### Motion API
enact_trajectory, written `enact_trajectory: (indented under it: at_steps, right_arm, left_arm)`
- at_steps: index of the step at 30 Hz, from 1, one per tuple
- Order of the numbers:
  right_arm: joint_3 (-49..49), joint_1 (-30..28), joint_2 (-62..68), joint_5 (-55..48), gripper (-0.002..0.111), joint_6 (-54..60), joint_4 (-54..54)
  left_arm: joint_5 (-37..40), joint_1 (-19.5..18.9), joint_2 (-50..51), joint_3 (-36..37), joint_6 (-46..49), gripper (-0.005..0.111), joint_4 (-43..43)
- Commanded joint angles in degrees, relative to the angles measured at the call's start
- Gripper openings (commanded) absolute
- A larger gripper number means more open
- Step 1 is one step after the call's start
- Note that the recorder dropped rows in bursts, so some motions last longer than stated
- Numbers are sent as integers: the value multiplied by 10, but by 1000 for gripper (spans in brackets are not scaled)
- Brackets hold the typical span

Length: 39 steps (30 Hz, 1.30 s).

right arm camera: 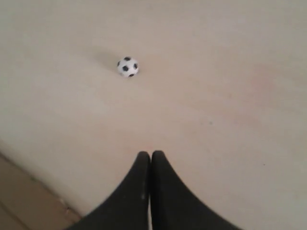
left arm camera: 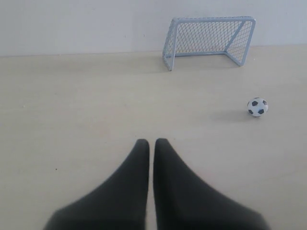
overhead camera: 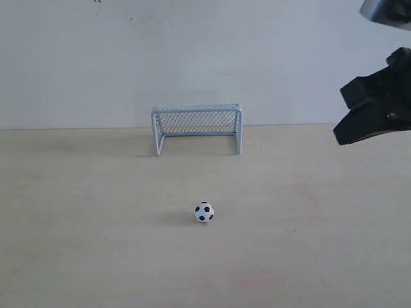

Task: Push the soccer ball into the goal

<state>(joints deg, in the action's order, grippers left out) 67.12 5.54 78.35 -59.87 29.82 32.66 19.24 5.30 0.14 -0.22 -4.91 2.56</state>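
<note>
exterior view is showing the soccer ball sitting on the bare worktop, in front of the goal mouth, roughly centred on it and well apart from it. goal is standing upright at the back of the worktop, near the wall, mouth facing the camera. right claw is hanging in the air at the right edge, well clear of the ball, fingers pressed together, gripping nothing. left claw is showing only in its wrist view: closed to a hairline gap, empty, nothing touching it.
</note>
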Motion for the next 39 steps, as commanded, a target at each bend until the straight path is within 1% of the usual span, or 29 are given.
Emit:
enact_trajectory:
  at_steps: [1, 4, 7, 9, 14, 19, 22, 25, 31, 39]
  right_arm:
    - [46, 6, 80, -60, 0, 67, 23]
    - [77, 39, 127, -60, 0, 87, -27]
    - [111, 93, 172, -44, 0, 85, -104]
    - [133, 122, 203, -33, 0, 87, -126]
    - [182, 185, 274, -16, 0, 164, -134]
    - [188, 237, 334, 32, 0, 250, -134]
    - [188, 264, 362, 63, 0, 278, -139]
    - [188, 276, 387, 99, 0, 286, -156]
    - [188, 279, 431, 144, 0, 293, -156]
    - [188, 289, 444, 152, 0, 306, -171]
  left_arm:
    - [-4, -2, -1, 2, 1, 4, -2]
    - [-4, -2, -1, 2, 1, 4, -2]
    - [-4, -2, -1, 2, 1, 4, -2]
    - [-4, -2, -1, 2, 1, 4, -2]
    - [-4, -2, -1, 2, 1, 4, -2]
    - [-4, -2, -1, 2, 1, 4, -2]
    - [-4, -2, -1, 2, 1, 4, -2]
    - [-4, -2, -1, 2, 1, 4, -2]
    - [-4, -2, -1, 2, 1, 4, -2]
    - [-4, -2, -1, 2, 1, 4, -2]
